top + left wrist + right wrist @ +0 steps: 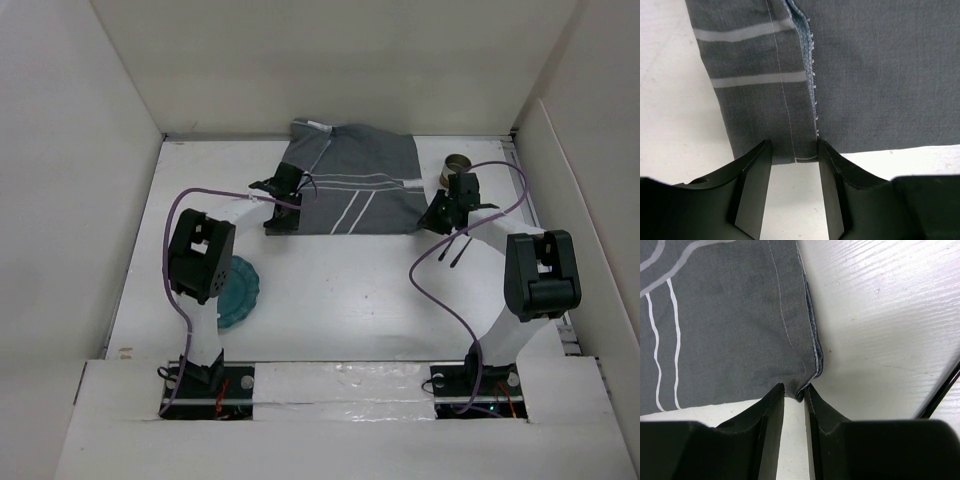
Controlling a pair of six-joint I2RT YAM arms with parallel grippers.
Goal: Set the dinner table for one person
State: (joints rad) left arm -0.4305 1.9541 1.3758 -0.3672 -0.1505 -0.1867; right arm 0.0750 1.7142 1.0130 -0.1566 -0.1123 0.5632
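Note:
A dark grey placemat [350, 190] with thin white stripes lies at the back of the white dinner table [330, 290], its far left corner rumpled. My left gripper [280, 220] stands at the mat's near left corner. In the left wrist view its jaws [794, 147] are open, one on each side of a flat folded strip of the placemat [865, 75]. At the near right corner is my right gripper [430, 220]. Its jaws [794, 388] are narrowly open, with the puckered corner of the placemat [725, 325] between the tips.
A teal plate [240, 290] lies near the left arm's elbow. A brownish cup [458, 163] stands behind the right gripper. Two thin dark sticks [450, 250] lie right of centre, and one stick [940, 395] shows in the right wrist view. White walls enclose the table.

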